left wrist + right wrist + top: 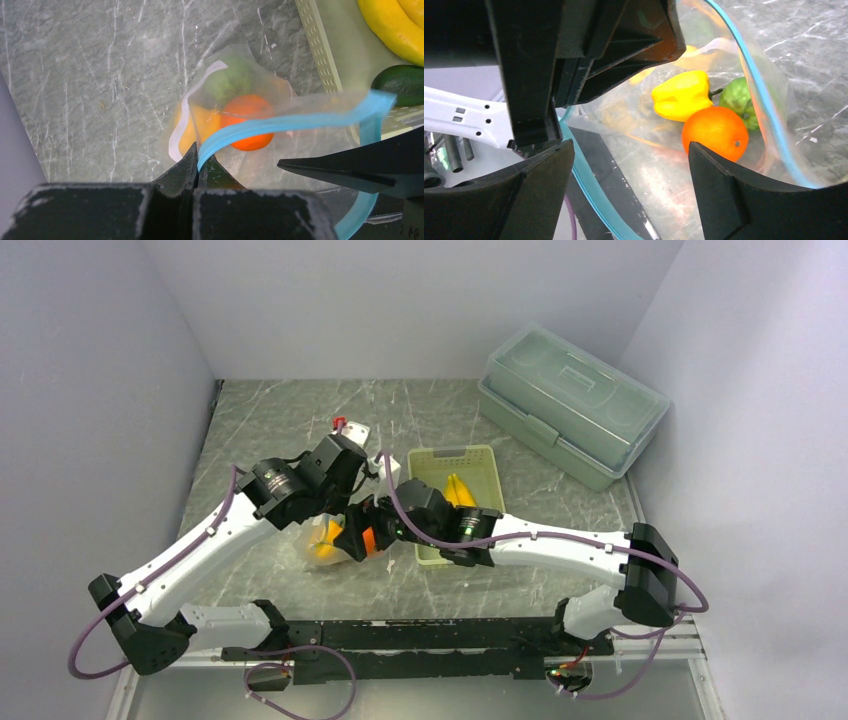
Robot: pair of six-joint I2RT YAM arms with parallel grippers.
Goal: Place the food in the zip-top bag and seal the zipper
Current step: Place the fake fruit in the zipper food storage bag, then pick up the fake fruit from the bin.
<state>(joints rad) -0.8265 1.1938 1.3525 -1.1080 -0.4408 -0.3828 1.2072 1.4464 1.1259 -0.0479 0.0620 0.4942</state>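
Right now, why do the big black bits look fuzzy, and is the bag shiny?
Left wrist view: the left end effector is too close, so it blurs; the table is sharp. Right wrist view: the zip-top bag shows pale glare; the orange ball is crisp.

Grey marbled surface [280,420] carries pale green basket [440,455] at centre, clear bag [325,540] just left, lidded box [570,405] back right.

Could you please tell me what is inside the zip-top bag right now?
The zip-top bag holds an orange ball, a yellow pepper and a bumpy green fruit. The left fingers cover part of it, so anything more there is hidden.
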